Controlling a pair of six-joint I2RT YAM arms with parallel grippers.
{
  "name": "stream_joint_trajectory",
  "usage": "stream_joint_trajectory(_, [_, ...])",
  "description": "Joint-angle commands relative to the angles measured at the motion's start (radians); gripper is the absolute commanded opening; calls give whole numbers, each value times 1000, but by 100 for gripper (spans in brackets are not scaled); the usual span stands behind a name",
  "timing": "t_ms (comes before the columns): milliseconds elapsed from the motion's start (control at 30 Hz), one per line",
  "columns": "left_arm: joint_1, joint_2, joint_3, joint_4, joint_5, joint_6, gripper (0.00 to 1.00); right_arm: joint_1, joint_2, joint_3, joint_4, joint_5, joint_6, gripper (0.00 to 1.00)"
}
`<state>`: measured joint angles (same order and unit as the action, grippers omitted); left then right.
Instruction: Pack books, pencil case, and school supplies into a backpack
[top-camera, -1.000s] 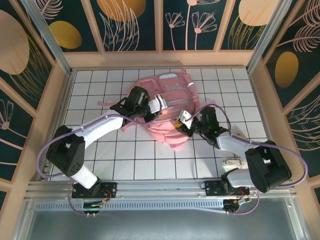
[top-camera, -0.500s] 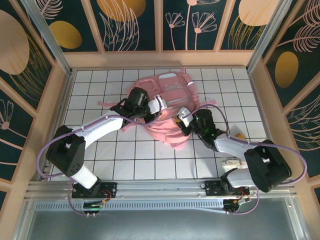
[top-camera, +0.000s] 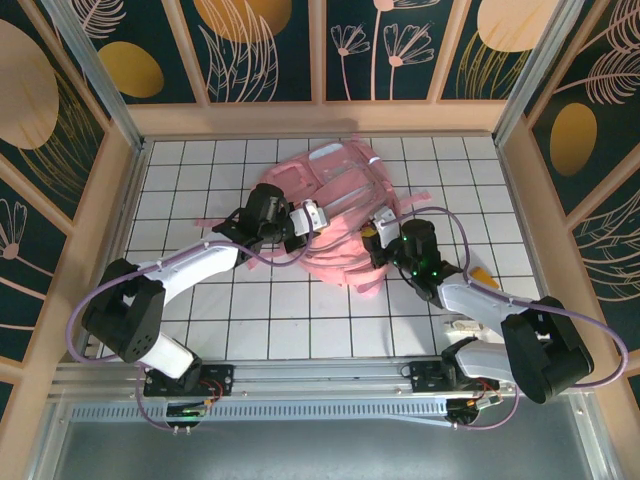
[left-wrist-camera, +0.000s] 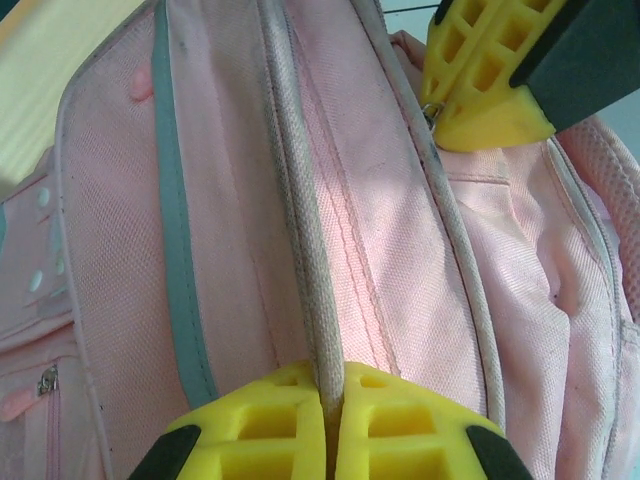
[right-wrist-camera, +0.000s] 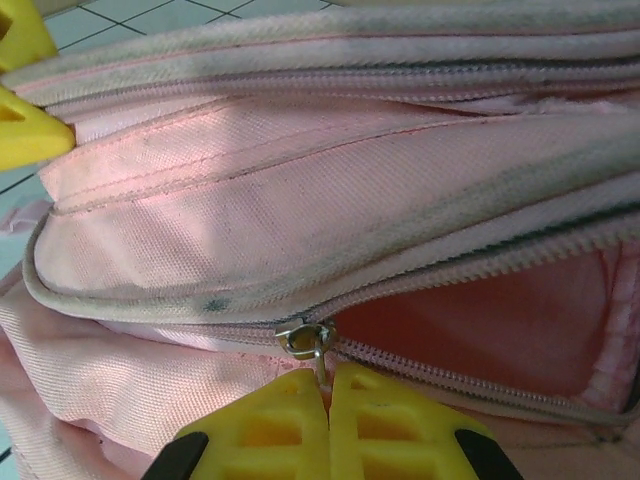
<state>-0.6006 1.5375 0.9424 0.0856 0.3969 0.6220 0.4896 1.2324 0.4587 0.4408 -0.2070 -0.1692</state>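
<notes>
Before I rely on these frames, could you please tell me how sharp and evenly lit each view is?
Top external view: even light, sharp, only soft shadows around the backpack. Left wrist view: fabric crisp, a darker shadow band across it, left gripper slightly soft. Right wrist view: zipper pull sharp, far seams blurred, no glare.

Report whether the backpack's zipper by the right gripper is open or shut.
Partly open. Right of the slider the teeth stand apart, showing the backpack's pink inside; the right gripper pinches the slider's pull.
</notes>
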Motion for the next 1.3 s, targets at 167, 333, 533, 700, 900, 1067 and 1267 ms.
stream_joint_trajectory(167, [40,-52,-17,-72,67,55,43,20,-37,74,-109,21,-37,0])
stream_joint_trajectory(333, [30,-113,-30,-43,436,158,62,75,-43,98,-107,-37,-47,0])
stream_joint_trajectory(533, [-49,-89,-35,-24,209,168,70,76,-42,124,-93,-96,-14,0])
stream_joint_trajectory(700, [-82,-50,-30,3,13,135,67,76,-48,135,-97,-125,-1,0])
stream_joint_trajectory(900, [-82,-1,8,-36,-97,106,43,76,-56,136,-106,-129,10,0])
stream_joint_trajectory(1067, [-87,13,8,-65,-22,124,35,76,-57,141,-103,-124,23,0])
stream_joint_trajectory(1267, [-119,50,24,-90,-44,108,36,78,-53,146,-85,-118,47,0])
